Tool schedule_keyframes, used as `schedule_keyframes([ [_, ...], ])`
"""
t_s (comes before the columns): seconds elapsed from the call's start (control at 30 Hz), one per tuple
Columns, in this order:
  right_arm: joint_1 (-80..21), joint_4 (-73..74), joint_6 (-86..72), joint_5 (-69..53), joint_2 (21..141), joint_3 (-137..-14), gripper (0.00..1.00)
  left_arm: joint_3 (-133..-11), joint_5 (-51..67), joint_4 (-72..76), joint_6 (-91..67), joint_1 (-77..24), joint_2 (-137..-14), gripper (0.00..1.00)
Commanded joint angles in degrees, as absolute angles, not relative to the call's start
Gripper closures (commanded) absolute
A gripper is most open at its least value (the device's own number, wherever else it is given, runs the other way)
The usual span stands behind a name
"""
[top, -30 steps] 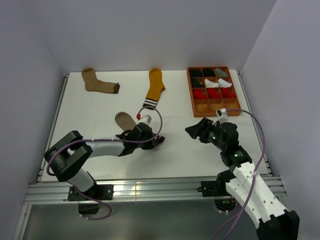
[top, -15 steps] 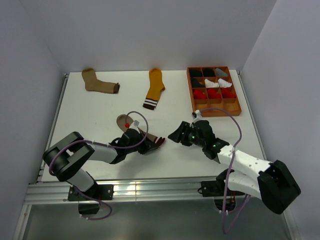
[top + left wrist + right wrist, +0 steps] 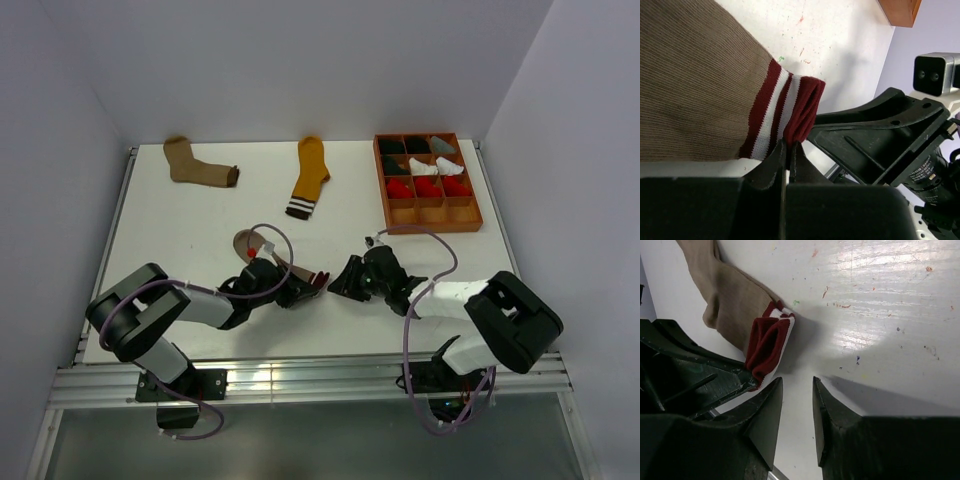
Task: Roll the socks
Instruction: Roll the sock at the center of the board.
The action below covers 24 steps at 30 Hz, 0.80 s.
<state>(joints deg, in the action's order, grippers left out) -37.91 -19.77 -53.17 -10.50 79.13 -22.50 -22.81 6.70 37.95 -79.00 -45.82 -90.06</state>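
White tabletop (image 3: 200,215) carries our light brown sock (image 3: 695,85) near front centre; left gripper (image 3: 788,150) pinches its striped cuff (image 3: 769,342), right gripper (image 3: 797,390) hangs part-open, empty, beside. We judge it soft, limp: grip the cuff.

Three loose socks (image 3: 196,166) (image 3: 310,178) (image 3: 246,241), two claws (image 3: 306,290) (image 3: 337,284), one compartment tray (image 3: 384,186), perhaps nine rolled bundles (image 3: 427,187) inside.
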Motion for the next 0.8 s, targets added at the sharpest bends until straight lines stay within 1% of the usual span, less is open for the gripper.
schedule_keyframes([
  [0.0,-38.15,-25.92,-54.14,-9.23,80.94,-24.61,0.63,-22.32,7.56,42.19,-80.16,-45.62,-91.05,1.00],
  [0.23,-38.15,-32.86,-54.76,-10.63,84.11,-23.64,0.67,-22.59,8.26,42.19,-79.98,-45.35,-92.72,1.00],
  [0.53,-38.14,-33.66,-54.23,-11.51,87.53,-25.05,0.68,-22.77,9.84,43.41,-80.51,-44.91,-94.75,1.00],
  [0.77,-38.14,-36.47,-55.10,-13.53,88.95,-25.05,0.71,-21.89,10.37,45.17,-81.47,-44.65,-95.45,1.00],
])
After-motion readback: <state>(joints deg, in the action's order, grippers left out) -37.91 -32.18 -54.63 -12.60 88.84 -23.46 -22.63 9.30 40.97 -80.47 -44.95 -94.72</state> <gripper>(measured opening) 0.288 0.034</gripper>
